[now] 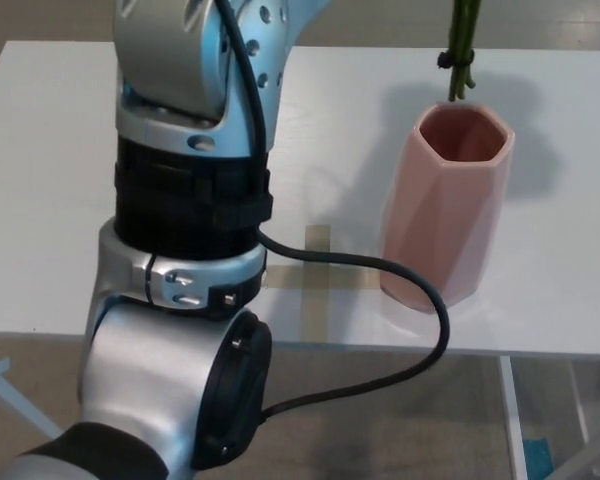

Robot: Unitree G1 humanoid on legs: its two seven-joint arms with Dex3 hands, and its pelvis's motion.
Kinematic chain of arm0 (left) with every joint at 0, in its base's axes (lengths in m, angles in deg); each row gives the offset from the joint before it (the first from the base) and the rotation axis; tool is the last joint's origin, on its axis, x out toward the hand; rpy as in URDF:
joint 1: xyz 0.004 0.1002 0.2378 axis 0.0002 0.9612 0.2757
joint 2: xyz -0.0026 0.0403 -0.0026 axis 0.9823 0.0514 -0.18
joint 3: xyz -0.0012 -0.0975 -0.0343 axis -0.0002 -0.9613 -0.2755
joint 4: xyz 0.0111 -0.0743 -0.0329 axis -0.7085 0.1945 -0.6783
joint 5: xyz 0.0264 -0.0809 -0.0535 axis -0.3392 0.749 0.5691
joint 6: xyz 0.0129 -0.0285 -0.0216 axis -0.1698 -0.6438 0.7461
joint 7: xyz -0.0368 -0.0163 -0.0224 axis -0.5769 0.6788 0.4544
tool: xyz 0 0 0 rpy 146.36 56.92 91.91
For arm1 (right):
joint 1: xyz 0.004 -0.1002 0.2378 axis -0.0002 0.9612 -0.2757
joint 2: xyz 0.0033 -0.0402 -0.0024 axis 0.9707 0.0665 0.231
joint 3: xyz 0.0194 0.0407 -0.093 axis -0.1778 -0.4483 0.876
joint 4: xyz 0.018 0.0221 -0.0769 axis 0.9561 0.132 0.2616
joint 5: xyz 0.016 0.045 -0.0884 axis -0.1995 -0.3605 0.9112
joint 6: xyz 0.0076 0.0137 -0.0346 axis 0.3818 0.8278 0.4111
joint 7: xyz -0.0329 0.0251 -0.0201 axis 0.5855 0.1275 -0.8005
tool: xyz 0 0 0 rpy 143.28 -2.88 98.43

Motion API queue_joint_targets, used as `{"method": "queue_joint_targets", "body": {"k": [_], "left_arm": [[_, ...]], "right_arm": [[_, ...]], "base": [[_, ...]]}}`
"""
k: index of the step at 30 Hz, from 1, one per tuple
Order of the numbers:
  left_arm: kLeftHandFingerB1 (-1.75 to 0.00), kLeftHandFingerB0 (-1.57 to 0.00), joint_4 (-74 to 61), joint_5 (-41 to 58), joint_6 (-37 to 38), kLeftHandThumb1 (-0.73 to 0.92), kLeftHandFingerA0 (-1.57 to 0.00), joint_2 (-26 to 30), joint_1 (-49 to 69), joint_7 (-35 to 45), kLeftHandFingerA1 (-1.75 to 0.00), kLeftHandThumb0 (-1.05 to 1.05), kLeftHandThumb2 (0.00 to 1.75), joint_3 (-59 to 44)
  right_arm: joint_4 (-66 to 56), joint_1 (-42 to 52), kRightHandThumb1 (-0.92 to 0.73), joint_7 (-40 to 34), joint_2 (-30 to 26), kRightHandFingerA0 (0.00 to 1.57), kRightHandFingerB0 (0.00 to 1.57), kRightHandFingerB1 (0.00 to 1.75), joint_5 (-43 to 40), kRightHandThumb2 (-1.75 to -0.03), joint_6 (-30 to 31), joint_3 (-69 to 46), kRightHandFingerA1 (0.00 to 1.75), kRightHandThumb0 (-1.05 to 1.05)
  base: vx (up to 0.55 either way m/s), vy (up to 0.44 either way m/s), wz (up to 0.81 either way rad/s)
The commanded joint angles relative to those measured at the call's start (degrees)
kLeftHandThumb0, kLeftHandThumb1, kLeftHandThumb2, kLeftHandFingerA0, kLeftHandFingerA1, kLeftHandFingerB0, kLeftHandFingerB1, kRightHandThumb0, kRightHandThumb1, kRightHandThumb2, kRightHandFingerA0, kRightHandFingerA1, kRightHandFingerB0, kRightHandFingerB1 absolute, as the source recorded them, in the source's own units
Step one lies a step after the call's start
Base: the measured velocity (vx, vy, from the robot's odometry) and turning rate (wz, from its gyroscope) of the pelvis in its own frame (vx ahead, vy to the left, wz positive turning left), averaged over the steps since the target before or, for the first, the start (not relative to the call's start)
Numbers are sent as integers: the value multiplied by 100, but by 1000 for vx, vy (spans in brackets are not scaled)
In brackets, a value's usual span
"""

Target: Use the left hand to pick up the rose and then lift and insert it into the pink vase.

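Observation:
The pink faceted vase stands upright on the white table, right of centre. The green stem end of the rose hangs down from the top edge, its tip just above the vase's back rim. The flower head is out of frame. My left arm, silver and black, rises through the foreground and leaves the picture at the top, so the left hand does not show. Nothing of the right arm or hand is visible.
A tape cross marks the table just left of the vase's base. A black cable loops from my left arm past the vase's foot and over the table's front edge.

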State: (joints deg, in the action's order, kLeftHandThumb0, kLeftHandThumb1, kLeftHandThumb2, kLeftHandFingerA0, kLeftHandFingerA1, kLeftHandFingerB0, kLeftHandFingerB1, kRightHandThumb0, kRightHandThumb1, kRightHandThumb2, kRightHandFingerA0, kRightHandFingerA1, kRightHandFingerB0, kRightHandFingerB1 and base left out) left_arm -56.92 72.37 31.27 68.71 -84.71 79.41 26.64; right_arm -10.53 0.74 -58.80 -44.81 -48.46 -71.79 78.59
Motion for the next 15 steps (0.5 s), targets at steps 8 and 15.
{"method": "queue_joint_targets", "body": {"k": [8, 15], "left_arm": [[-74, -84, -360, 280, -250, 81, -104, -132, 237, -71, -138, -20, 66, 115], [-74, -84, -281, 235, -186, 81, -104, -56, 379, -50, -139, -20, 67, 216]], "right_arm": [[20, 59, -63, 31, -54, 68, 59, 40, -12, -58, 6, 23, 43, -29], [18, 40, -62, 38, -54, 70, 59, 41, -15, -59, 34, 17, 44, -28]], "base": [[0, 0, 0], [0, 0, 0]]}}
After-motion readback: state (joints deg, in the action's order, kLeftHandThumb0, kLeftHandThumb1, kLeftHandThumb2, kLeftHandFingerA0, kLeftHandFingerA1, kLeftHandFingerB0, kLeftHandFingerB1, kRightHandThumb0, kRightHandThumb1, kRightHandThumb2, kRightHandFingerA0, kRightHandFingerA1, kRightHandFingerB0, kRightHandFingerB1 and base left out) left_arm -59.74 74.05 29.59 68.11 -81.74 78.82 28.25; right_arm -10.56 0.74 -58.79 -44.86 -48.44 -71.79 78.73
